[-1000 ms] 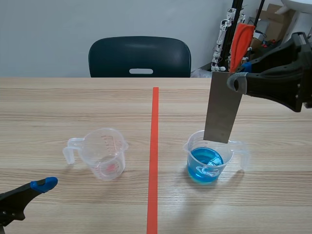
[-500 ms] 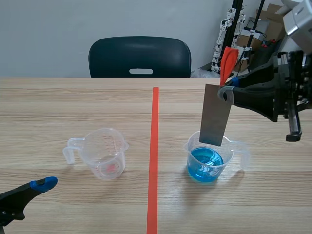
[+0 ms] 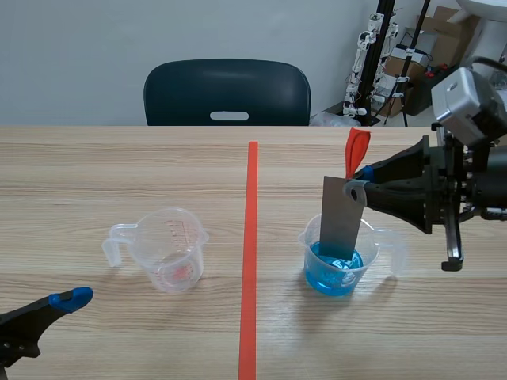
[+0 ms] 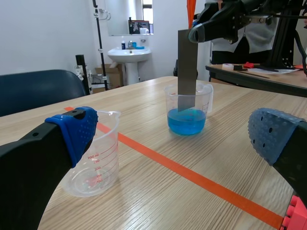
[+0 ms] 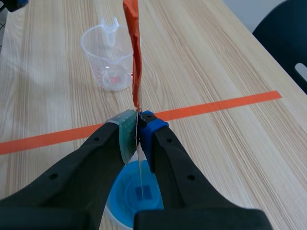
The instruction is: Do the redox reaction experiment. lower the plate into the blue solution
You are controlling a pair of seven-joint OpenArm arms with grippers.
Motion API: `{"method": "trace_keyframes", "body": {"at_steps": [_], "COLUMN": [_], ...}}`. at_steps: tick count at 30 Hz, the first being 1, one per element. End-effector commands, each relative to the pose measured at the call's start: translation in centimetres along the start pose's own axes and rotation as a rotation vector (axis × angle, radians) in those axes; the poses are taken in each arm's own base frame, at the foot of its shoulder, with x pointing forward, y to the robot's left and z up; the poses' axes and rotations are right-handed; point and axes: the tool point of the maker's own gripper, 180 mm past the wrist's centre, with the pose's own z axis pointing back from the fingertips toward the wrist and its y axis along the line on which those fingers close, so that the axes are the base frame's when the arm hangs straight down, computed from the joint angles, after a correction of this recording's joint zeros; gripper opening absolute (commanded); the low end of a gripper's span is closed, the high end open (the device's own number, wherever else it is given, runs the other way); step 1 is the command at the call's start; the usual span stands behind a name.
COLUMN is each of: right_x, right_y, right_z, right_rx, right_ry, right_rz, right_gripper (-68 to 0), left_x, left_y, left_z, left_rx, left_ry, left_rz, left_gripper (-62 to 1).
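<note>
Right of centre, the right gripper (image 3: pixel 358 184) clamps the plate (image 3: pixel 342 226) upright, lower edge inside the beaker (image 3: pixel 310 241), about at the blue solution (image 3: pixel 333 277). Lowering step: next, descend vertically, clear of the walls.

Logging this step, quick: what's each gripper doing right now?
Left gripper: open, holding nothing.
Right gripper: shut on the metal plate.

Right wrist view only catches the plate (image 5: pixel 140 172) edge-on, and the right pincer (image 5: pixel 138 125) covers just the edges of the blue solution (image 5: pixel 125 196). In the scene view, the plate's bottom end blurs behind the cup (image 3: pixel 371 252) wall, so its depth is unclear.
</note>
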Motion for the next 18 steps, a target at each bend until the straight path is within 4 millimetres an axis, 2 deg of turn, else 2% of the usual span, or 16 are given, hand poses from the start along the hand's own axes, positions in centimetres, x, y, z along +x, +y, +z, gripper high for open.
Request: {"method": "trace_keyframes", "body": {"at_steps": [1,18], "right_x": [0.9,-3.3], "right_y": [-0.5,0.0], "right_z": [0.0,-1.3], "right_rx": [-0.006,-0.004], "right_ry": [-0.041,-0.029], "right_rz": [0.011,0.005], "right_gripper": [-66.9,-66.9], "left_x": [1.0,1.0], "left_y": [-0.1,-0.1], "left_z": [0.0,0.0], "left_rx": [0.006,0.006], "left_ry": [-0.054,-0.054], "left_rz": [0.004,0.004], "left_gripper": [1.4,1.4]}}
